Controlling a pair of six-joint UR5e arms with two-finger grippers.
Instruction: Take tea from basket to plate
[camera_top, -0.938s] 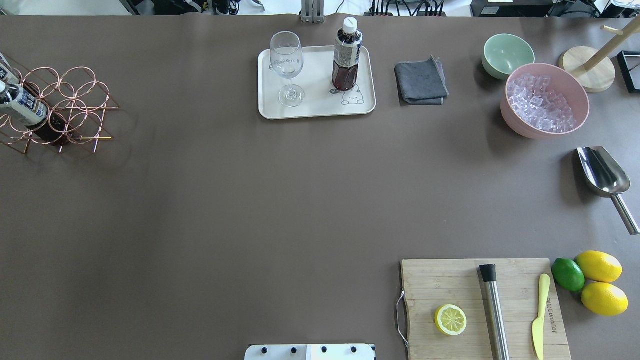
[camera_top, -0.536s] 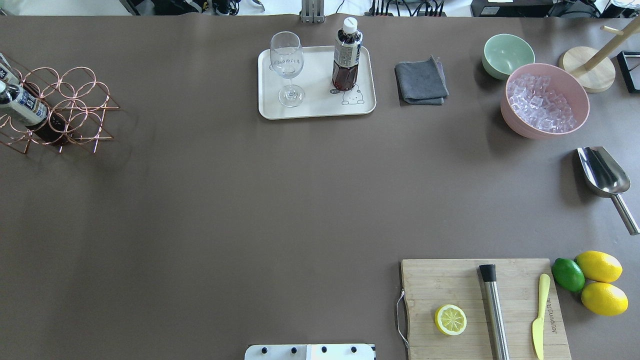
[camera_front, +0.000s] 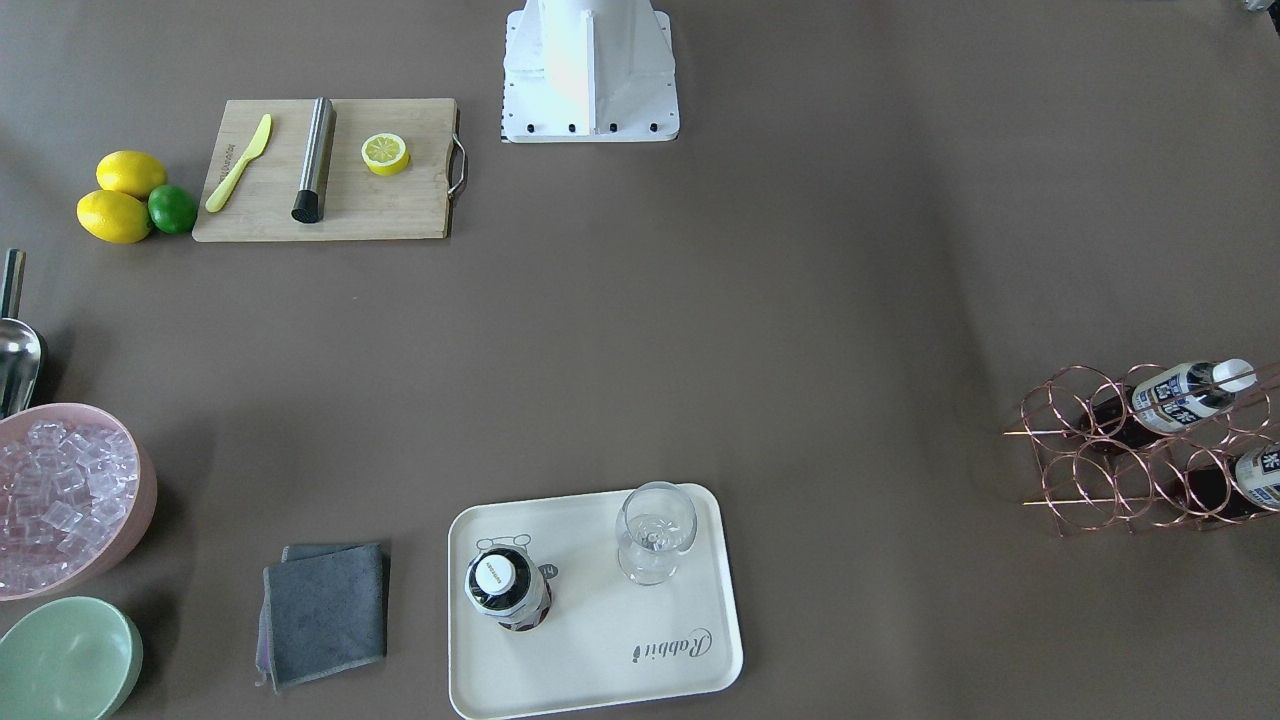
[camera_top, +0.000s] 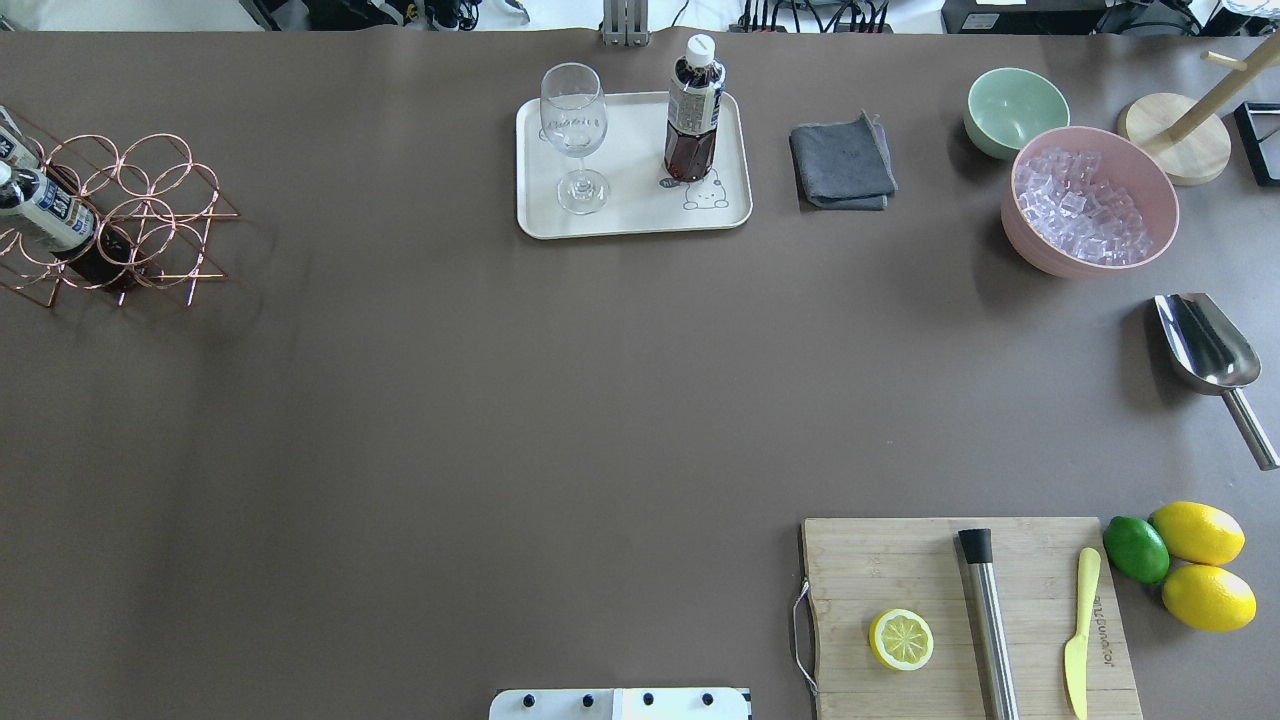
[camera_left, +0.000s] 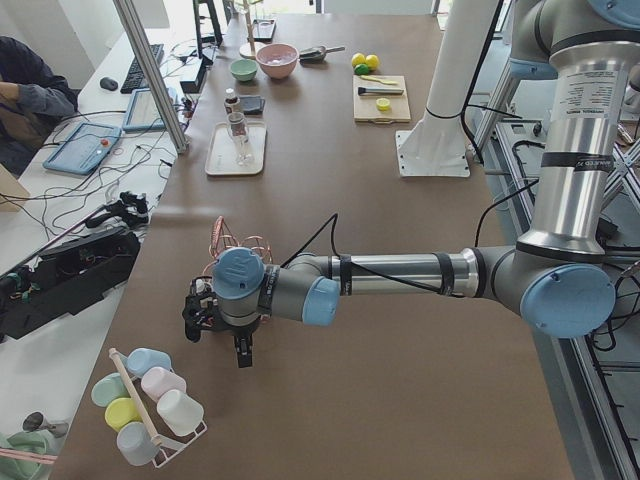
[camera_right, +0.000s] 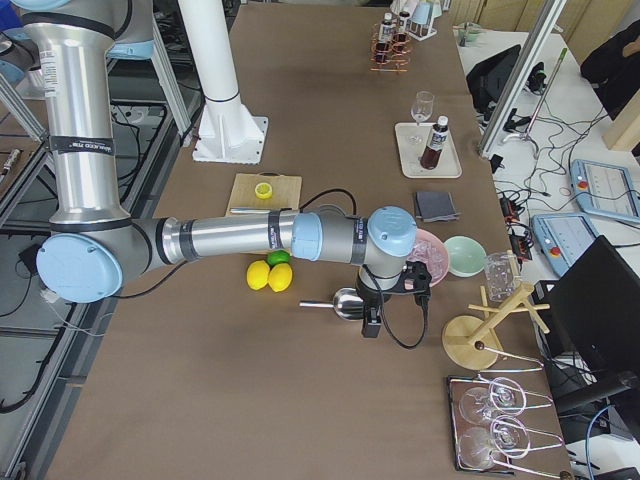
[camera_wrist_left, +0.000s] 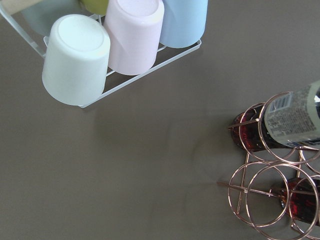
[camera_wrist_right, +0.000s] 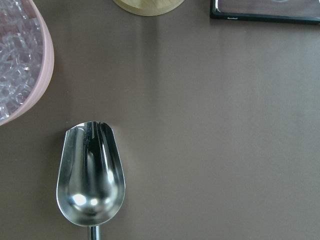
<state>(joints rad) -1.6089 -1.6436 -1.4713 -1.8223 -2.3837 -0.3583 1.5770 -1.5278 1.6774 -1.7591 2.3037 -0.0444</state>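
Tea (camera_top: 694, 120) stands upright on plate (camera_top: 630, 218), cap up, at the corner w/ the bear drawing; not in basket. Front-facing view agrees: bottle base on the tray, beside the bear. Wine glass (camera_top: 574, 130) on same plate, apart from the tea.

Basket (camera_top: 150, 215) at table's end on robot's left, well apart from plate. Two more bottles (camera_front: 1180, 392) sit in its ring cells, the other cells empty.

Left gripper (camera_left: 242, 352) seen only in the side view, hanging over bare table near basket, cup rack (camera_wrist_left: 130, 35) just beyond it. Jaws: cannot tell if open or closed. Nothing visibly held.

Right gripper (camera_right: 370, 322) seen only in the other side view, at the opposite table end, over the metal scoop (camera_wrist_right: 91, 172) beside the pink ice bowl (camera_top: 1160, 215). Jaws: cannot tell either.

Also on table: grey cloth (camera_top: 842, 163) betw. plate and mint bowl (camera_top: 1015, 110); cutting board (camera_top: 900, 570) w/ lemon half (camera_top: 901, 640), steel muddler (camera_top: 988, 620), yellow knife (camera_top: 1080, 630); lime (camera_top: 1136, 549) and two lemons (camera_top: 1198, 533) just beside the board
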